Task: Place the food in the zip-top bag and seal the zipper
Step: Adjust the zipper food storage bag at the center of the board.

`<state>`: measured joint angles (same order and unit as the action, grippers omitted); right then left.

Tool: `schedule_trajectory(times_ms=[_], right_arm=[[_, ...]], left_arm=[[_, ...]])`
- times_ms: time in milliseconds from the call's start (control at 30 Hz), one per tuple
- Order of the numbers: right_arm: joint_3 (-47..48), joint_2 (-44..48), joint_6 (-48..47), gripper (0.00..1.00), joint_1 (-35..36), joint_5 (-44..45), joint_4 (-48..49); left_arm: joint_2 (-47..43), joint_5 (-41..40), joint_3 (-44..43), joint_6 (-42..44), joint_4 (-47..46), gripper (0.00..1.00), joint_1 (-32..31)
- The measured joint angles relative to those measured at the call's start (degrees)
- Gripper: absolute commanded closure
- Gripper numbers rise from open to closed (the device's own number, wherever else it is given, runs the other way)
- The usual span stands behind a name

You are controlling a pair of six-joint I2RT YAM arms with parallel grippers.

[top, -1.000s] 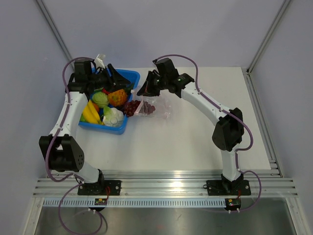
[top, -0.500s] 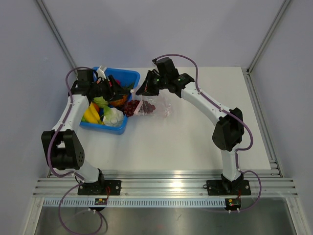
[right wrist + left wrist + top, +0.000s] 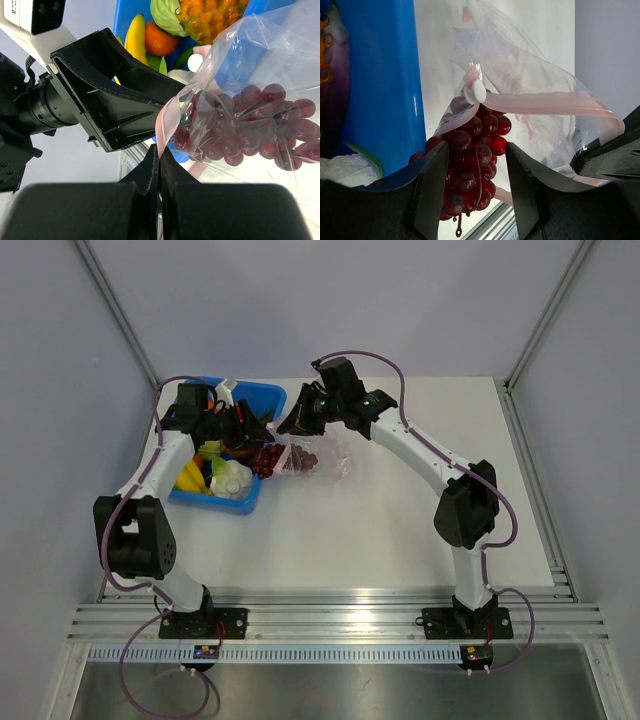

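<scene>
The white table [image 3: 400, 530] carries two things, both toward its far left. A blue tray [image 3: 262, 392] sits at about 10 o'clock from the table's centre, close to the left edge, and is filled with toy food [image 3: 232, 478]. At the tray's 3 o'clock, just beside its wall, lies a crumpled clear bag [image 3: 330, 462]. It is between the tray and the centre. Dark red grapes [image 3: 300, 460] bulge at the bag's 9 o'clock end, nearest the tray.
</scene>
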<state>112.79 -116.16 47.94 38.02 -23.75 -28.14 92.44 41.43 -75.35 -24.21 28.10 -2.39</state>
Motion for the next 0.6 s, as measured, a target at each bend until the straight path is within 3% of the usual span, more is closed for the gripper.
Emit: schedule_trajectory(times_ms=[600], right_arm=[[0.0,-0.07,0.59,1.0,0.0,-1.46,0.09]], left_arm=[[2.47,-2.25,0.0,-0.33,-3.5,0.62,-0.96]])
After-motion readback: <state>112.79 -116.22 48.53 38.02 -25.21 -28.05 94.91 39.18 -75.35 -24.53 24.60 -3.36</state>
